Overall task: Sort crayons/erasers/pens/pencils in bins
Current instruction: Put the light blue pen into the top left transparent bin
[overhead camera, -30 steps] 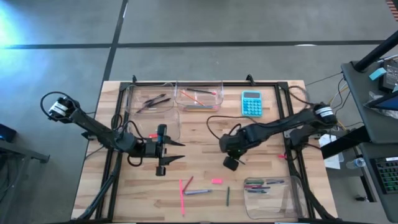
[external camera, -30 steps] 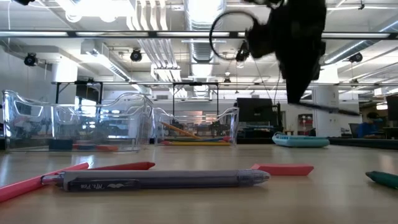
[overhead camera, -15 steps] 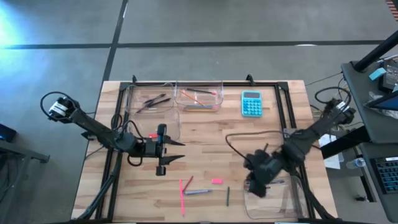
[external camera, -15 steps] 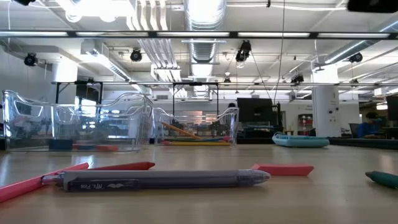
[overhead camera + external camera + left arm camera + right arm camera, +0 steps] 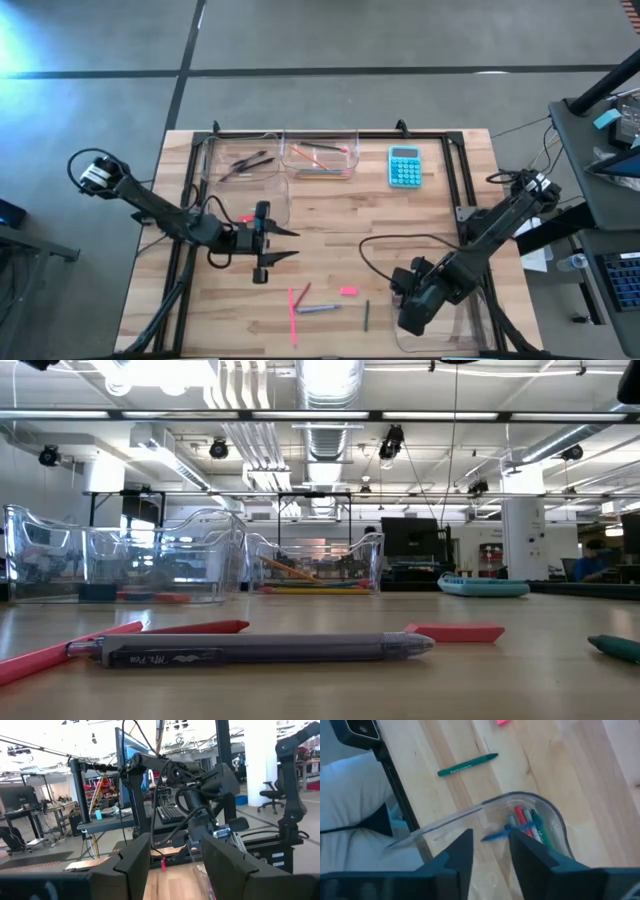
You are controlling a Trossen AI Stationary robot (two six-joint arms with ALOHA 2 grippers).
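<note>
Clear bins [image 5: 322, 158]: four | pink erasers [image 5: 348, 291]: one loose | right claw [image 5: 490, 851]: parted, empty | left claw [image 5: 285, 244]: parted, empty

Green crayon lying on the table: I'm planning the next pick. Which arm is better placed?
Right, probably. Its tool hangs over the bin holding crayons, close beside the green crayon; the left tool is farther off.

Bare wood spans the table [image 5: 330, 215] middle; the right pincer [image 5: 410, 320] crowds the near-right bin [image 5: 470, 318].
</note>
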